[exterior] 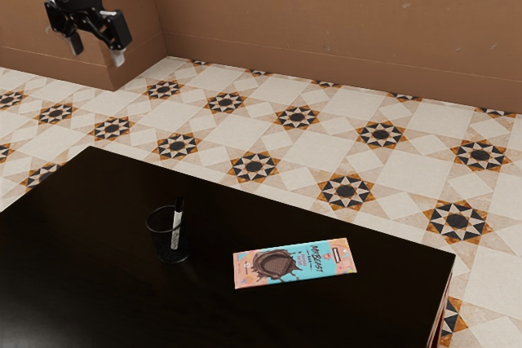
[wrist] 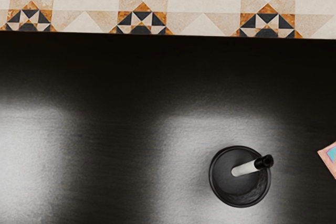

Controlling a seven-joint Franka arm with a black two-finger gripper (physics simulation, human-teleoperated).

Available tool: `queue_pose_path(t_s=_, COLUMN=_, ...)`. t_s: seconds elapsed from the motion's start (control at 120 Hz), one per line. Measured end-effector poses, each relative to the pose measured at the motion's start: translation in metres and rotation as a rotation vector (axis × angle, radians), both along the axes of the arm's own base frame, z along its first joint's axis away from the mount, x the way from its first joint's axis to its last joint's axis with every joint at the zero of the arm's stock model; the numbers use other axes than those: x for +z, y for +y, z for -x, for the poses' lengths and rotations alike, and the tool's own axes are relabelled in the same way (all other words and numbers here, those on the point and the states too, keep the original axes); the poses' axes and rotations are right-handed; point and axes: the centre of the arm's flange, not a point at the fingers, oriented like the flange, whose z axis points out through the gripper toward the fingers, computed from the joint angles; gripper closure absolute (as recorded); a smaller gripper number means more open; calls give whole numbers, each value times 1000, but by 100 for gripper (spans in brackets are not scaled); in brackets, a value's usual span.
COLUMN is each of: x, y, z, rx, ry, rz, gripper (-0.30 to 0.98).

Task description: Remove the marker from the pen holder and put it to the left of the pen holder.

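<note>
Marker (exterior: pixel 176 231) is in the pen holder (wrist: pixel 240 204). It leans to one side, with its white part down in the cup and its black end sticking up past the rim. The holder stands upright on the dark tabletop (exterior: pixel 81 242). Near it, but not touching, a candy bar (exterior: pixel 295 263) lies flat. Past the table edge is the tiled floor (exterior: pixel 285 152), and behind that is a brown wall (exterior: pixel 326 14).

The gripper (exterior: pixel 98 50) is up high, well apart from the marker. Its two fingers are spread wide, with nothing between them.

So the job looks like it is just at the start. The marker is not out yet, and it is not down beside the holder. What is left is to come down, pinch the black end, lift it straight out, lay it to the left of the holder and let go. The holder could tip if it gets bumped.
</note>
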Motion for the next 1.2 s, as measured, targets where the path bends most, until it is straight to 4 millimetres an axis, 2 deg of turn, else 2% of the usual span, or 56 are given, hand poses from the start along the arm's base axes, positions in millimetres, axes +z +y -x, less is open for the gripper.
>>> queue_pose_path(t_s=0.125, x=0, y=0, z=-1, rx=9, ry=-5, rz=3, gripper=0)
queue_pose_path(t_s=0.175, x=-7, y=0, z=-6, rx=12, ry=5, rz=1, gripper=0)
queue_pose_path(t_s=0.267, x=-53, y=4, z=-38, rx=24, ry=67, rz=-5, gripper=0)
queue_pose_path(t_s=0.442, x=-141, y=-1, z=-40, rx=23, ry=152, rz=72, gripper=0)
queue_pose_path(t_s=0.558, x=-175, y=-2, z=-49, rx=31, ry=164, rz=99, gripper=0)
queue_pose_path(t_s=0.633, x=-205, y=-4, z=-60, rx=36, ry=190, rz=106, gripper=0)
queue_pose_path(t_s=0.742, x=-235, y=-20, z=-66, rx=20, ry=199, rz=125, gripper=0)
queue_pose_path(t_s=0.825, x=-254, y=-31, z=-70, rx=16, ry=206, rz=147, gripper=0)
queue_pose_path(t_s=0.967, x=-283, y=-34, z=-62, rx=31, ry=226, rz=179, gripper=0)
queue_pose_path(t_s=1.2, x=-309, y=-38, z=-53, rx=44, ry=249, rz=203, gripper=0)
